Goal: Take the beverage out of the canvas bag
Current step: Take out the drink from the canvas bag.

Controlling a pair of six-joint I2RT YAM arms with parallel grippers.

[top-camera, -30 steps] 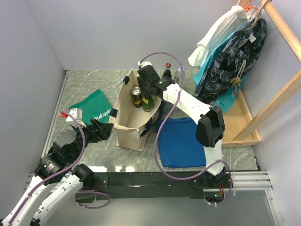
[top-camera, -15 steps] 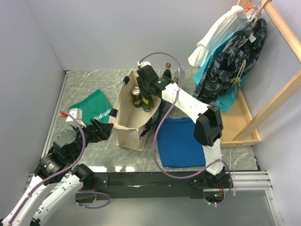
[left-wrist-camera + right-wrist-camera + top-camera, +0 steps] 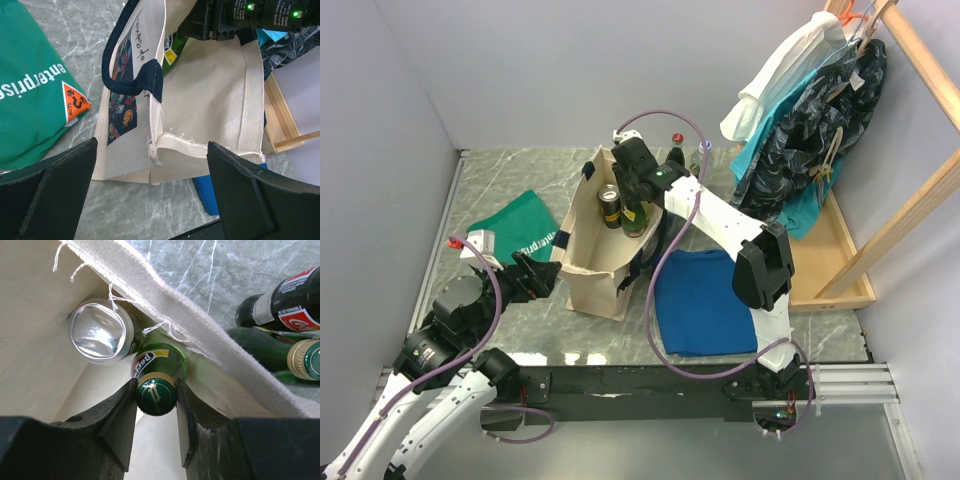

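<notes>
The cream canvas bag with navy handles stands open mid-table; it also fills the left wrist view. Inside it are a silver-topped can and a green glass bottle with a green cap. My right gripper reaches down into the bag and is shut on the bottle's cap and neck; in the top view it sits at the bag's mouth. My left gripper is open and empty, just in front of the bag's near end, high over the table.
A green cloth with white lettering lies left of the bag, a flat blue cloth to its right. Several bottles stand behind the bag, seen close in the right wrist view. A wooden clothes rack with garments stands at right.
</notes>
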